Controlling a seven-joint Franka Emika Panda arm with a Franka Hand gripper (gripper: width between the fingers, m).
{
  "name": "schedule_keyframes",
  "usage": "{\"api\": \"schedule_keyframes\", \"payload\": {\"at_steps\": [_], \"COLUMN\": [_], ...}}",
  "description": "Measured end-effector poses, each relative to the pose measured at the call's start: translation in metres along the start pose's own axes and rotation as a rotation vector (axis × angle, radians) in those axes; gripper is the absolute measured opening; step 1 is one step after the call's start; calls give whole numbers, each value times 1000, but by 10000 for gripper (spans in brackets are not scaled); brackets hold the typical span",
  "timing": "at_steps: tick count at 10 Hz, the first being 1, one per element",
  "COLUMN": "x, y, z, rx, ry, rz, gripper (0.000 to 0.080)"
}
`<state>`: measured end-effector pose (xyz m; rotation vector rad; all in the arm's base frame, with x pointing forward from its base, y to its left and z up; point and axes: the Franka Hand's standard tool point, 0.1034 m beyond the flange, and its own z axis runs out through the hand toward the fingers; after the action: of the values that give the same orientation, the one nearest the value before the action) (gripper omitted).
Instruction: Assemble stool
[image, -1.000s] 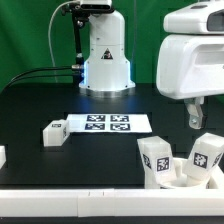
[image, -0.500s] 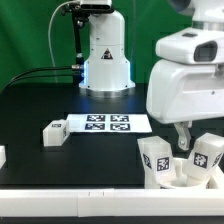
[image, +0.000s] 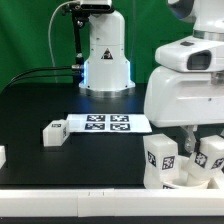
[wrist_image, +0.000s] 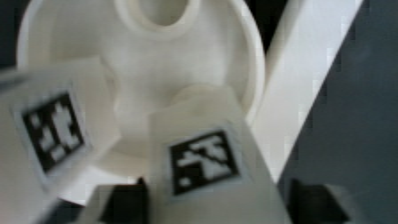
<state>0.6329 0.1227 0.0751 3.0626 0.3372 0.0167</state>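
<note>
While a loose leg (image: 53, 131) lies on the surface (image: 30, 105) far from the hand (image: 187, 144), the open, empty hand straddles an upright leg (wrist_image: 210, 150) in the seat (wrist_image: 107, 80) beneath it, seemingly the grasping step; next it must close squarely.

Black table (image: 40, 100) carries: marker board (image: 107, 124); loose leg (image: 54, 132) just beside it; seat (image: 190, 181) by the front border rail (image: 70, 203).

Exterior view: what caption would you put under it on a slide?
Gripper hangs above two tagged legs standing in the stool's seat; a third leg lies beside the marker board.
</note>
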Motion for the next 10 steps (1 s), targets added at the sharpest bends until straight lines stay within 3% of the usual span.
{"api": "schedule_keyframes", "payload": {"at_steps": [4, 6, 7, 9, 10], "x": [-3, -3, -3, -3, -3], "y": [2, 2, 4, 3, 3], "z": [2, 3, 3, 3, 3], "rx": [3, 61, 82, 84, 101], "ry": [51, 62, 61, 57, 47], "rz": [524, 953, 1034, 1121, 1251], "gripper": [341, 341, 341, 341, 341]}}
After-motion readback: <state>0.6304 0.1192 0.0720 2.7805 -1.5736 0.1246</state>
